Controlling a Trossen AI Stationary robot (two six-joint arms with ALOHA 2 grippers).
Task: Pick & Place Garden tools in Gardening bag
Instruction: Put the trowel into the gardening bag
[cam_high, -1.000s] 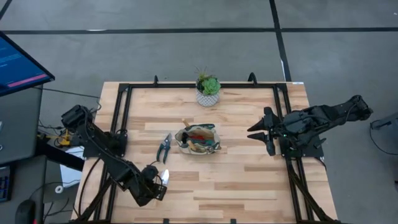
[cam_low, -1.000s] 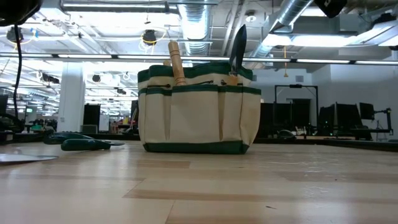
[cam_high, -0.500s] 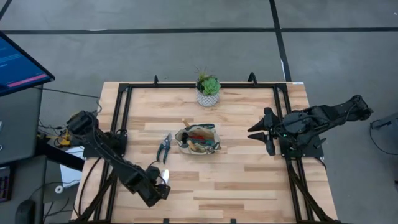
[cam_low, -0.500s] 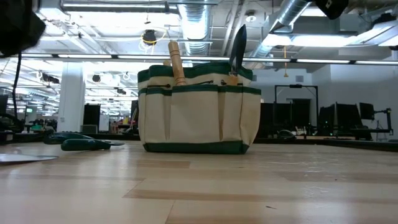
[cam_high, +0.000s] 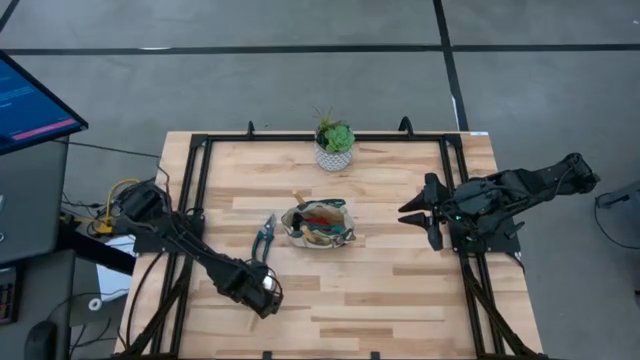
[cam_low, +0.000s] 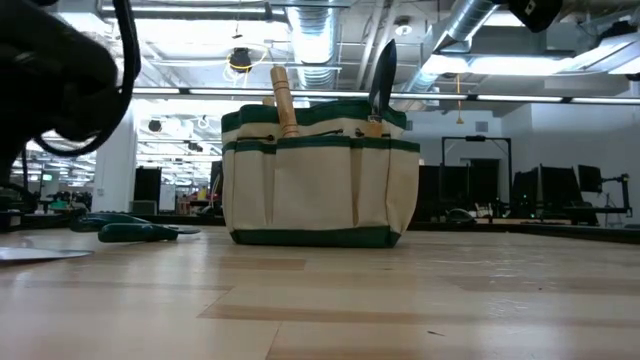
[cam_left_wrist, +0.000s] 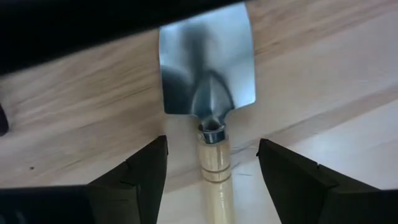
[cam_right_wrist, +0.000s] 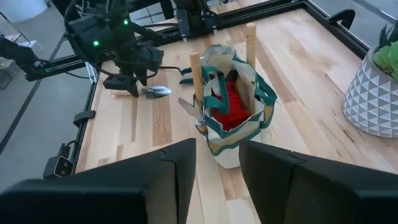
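A silver-bladed trowel (cam_left_wrist: 208, 68) with a light wooden handle (cam_left_wrist: 215, 180) lies flat on the table near its front left. My left gripper (cam_left_wrist: 214, 171) hangs over it, pointing down and open, one finger on each side of the handle without touching. The tan gardening bag (cam_high: 317, 223) with green trim stands mid-table. A wooden handle (cam_low: 284, 100) and a dark blade (cam_low: 383, 75) stick out of its top. Pruning shears (cam_high: 264, 238) lie flat left of the bag. My right gripper (cam_high: 418, 215) hovers right of the bag, open, with nothing between its fingers.
A green plant in a white pot (cam_high: 334, 148) stands at the table's far edge, behind the bag. A black frame rail (cam_high: 195, 180) runs along the table's sides. Bare wood lies between the bag and the near edge.
My left gripper has moved toward the table's right edge and sunk lower over the trowel, tipping more steeply downward. In the low view its arm now shows large at the upper left. The bag, shears and right arm have kept still.
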